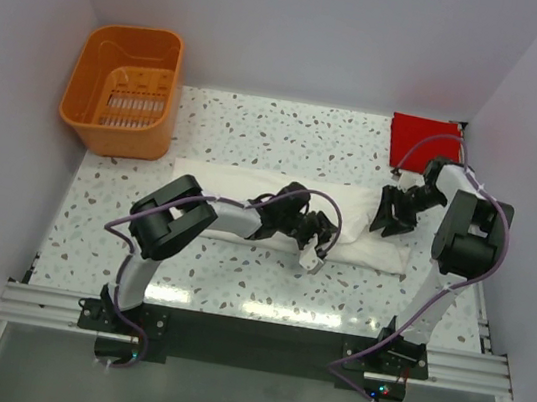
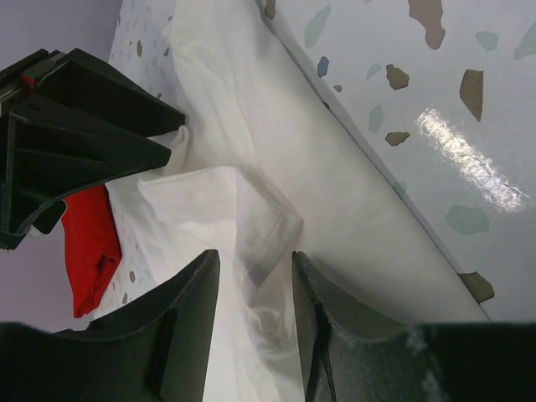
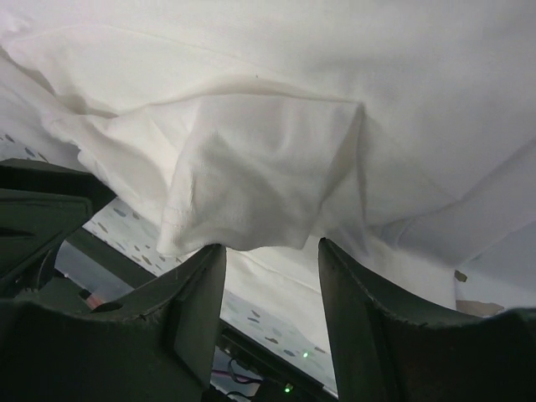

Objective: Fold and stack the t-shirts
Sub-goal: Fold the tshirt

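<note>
The cream-white t-shirt [image 1: 221, 180] lies as a long folded strip across the middle of the table. My left gripper [image 1: 319, 237] sits low on the strip's right part; in the left wrist view [image 2: 251, 255] its jaws are open with a loose fold of the white cloth [image 2: 251, 126] between them. My right gripper [image 1: 387, 217] is at the strip's right end, open; in the right wrist view [image 3: 272, 244] a sleeve flap [image 3: 260, 184] lies just past its tips. The red t-shirt [image 1: 424, 138], a small flat square, lies at the back right and also shows in the left wrist view [image 2: 88, 243].
An orange slotted basket [image 1: 123, 88] stands at the back left. The speckled table [image 1: 259, 129] is walled at the back and both sides. The right gripper's black body [image 2: 75, 126] is close to my left gripper.
</note>
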`<state>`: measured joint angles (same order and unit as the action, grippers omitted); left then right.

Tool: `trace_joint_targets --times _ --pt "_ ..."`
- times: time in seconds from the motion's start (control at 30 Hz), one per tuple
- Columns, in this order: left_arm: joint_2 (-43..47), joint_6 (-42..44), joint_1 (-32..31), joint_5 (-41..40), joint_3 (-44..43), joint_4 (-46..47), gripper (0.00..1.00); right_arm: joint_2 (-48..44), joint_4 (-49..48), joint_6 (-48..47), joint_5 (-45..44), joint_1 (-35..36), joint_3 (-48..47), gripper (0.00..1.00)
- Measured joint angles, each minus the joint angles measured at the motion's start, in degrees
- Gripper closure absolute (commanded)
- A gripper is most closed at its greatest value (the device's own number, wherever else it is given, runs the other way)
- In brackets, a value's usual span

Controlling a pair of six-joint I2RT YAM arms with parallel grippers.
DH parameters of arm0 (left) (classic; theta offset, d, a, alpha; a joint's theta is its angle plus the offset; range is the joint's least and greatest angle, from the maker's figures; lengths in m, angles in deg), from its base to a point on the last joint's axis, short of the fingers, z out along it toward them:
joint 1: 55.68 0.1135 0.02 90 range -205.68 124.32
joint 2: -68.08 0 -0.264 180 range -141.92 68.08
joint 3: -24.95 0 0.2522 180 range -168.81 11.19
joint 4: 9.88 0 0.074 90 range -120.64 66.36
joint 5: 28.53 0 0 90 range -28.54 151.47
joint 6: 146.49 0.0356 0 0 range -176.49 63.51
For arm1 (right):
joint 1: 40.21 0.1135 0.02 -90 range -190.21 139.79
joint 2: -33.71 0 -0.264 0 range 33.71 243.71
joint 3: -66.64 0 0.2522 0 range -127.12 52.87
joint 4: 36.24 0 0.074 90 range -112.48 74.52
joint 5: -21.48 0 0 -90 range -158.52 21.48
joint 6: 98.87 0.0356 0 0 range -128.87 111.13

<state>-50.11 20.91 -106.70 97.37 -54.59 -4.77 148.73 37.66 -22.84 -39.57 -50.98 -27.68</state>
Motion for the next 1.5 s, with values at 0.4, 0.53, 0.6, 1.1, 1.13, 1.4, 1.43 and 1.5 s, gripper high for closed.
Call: trace_joint_targets --times 0.4,0.53,0.6,1.1,1.13,1.4,1.43,1.5 --pt "-2.01 1.51 -0.42 0.42 -0.15 0.79 0.99 -1.81 1.22 -4.24 -0.79 0.0 -1.2 0.49" --pt "-2.01 0.2 -0.04 1.05 -0.17 1.62 1.0 -2.4 1.38 -4.5 -0.9 0.0 -1.2 0.48" --pt "-2.01 -1.2 0.61 1.66 -0.17 1.79 1.0 -2.56 1.36 -4.7 -0.87 0.0 -1.2 0.48" --pt "-1.97 -17.0 7.63 8.02 -3.93 3.1 0.7 -14.82 -4.39 -21.97 -1.46 0.96 1.95 0.46" --pt "-1.9 -17.4 7.63 8.17 -3.74 3.34 0.68 -15.37 -4.7 -23.34 -1.62 1.16 2.4 0.46" --pt "-1.38 -14.47 4.33 8.41 -1.99 4.0 0.59 -16.06 -4.66 -27.8 -4.02 2.1 6.93 0.46" --pt "-1.38 -13.7 3.67 8.31 -1.81 4.0 0.59 -16.06 -4.68 -27.78 -4.02 2.1 6.93 0.46" --pt "-1.38 -11.78 2.47 7.91 -1.6 4.02 0.59 -16.06 -4.59 -27.76 -4.02 2.1 6.91 0.46"
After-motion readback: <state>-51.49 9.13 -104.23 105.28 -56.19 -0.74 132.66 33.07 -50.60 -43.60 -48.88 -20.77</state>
